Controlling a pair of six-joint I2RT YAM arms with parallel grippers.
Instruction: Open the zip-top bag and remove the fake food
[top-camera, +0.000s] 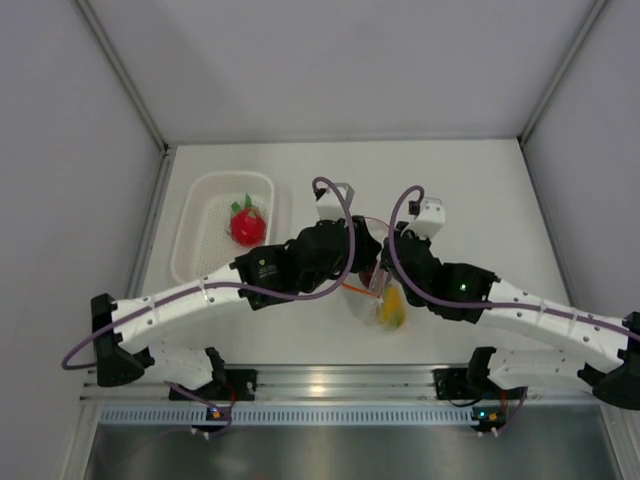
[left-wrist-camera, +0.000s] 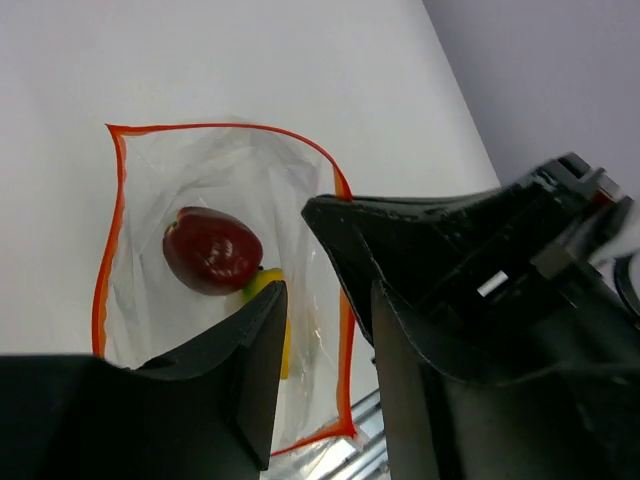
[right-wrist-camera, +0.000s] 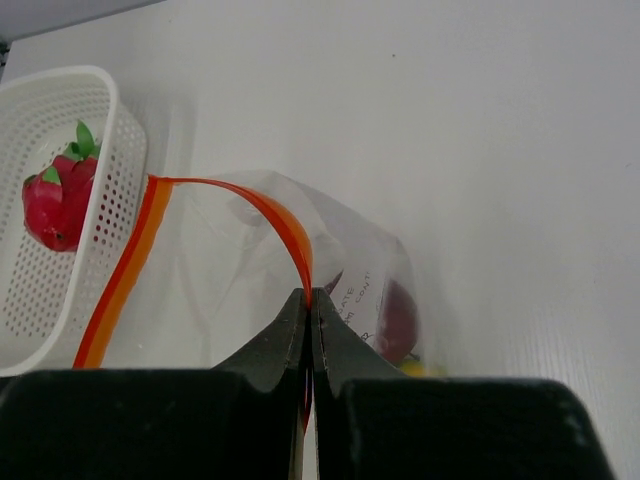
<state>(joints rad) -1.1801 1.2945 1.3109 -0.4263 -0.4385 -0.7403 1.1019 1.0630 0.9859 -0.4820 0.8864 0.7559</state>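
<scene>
while right hand (right-wrist-camera: 308, 298) pinches its strip, zip-top bag (left-wrist-camera: 200, 165) gapes upward, left hand (left-wrist-camera: 328, 300) parted astride rim

— What does your white table (top-camera: 480, 200) carry?
— A white perforated basket (top-camera: 225, 177) on my left, toward the far side.
— Anything else?
— The clear zip-top bag (right-wrist-camera: 230, 270) sits near the middle, right of the basket and apart from it.
</scene>
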